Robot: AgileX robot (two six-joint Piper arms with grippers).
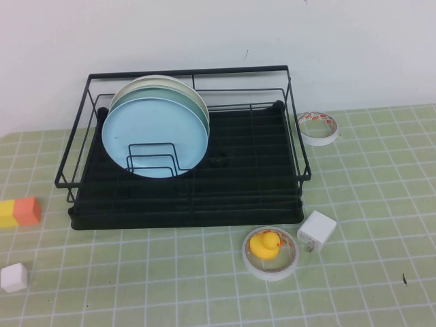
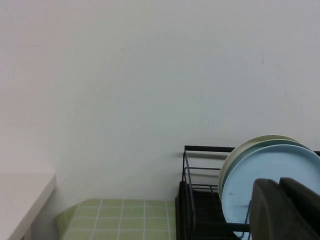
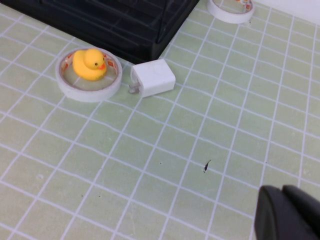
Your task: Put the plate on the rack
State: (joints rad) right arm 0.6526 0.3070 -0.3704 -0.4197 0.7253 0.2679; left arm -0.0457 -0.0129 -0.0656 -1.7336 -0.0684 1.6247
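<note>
The light sky-blue plate (image 1: 155, 136) stands upright in the black wire rack (image 1: 245, 178), at its left, held by the wire dividers. A pale mint-green plate (image 1: 199, 102) and a cream-white plate (image 1: 157, 80) stand right behind it. The blue plate also shows in the left wrist view (image 2: 265, 175), with the rack (image 2: 192, 210) beside it. My left gripper (image 2: 285, 212) is shut and empty, raised off the rack's left end. My right gripper (image 3: 289, 214) is shut and empty above the bare mat, right of the rack. Neither arm shows in the high view.
A yellow rubber duck (image 1: 265, 244) sits inside a tape roll (image 1: 270, 267) in front of the rack, with a white charger cube (image 1: 317, 231) beside it. Another tape roll (image 1: 318, 127) lies right of the rack. Yellow-and-orange blocks (image 1: 19, 211) and a white cube (image 1: 13, 277) lie at the left.
</note>
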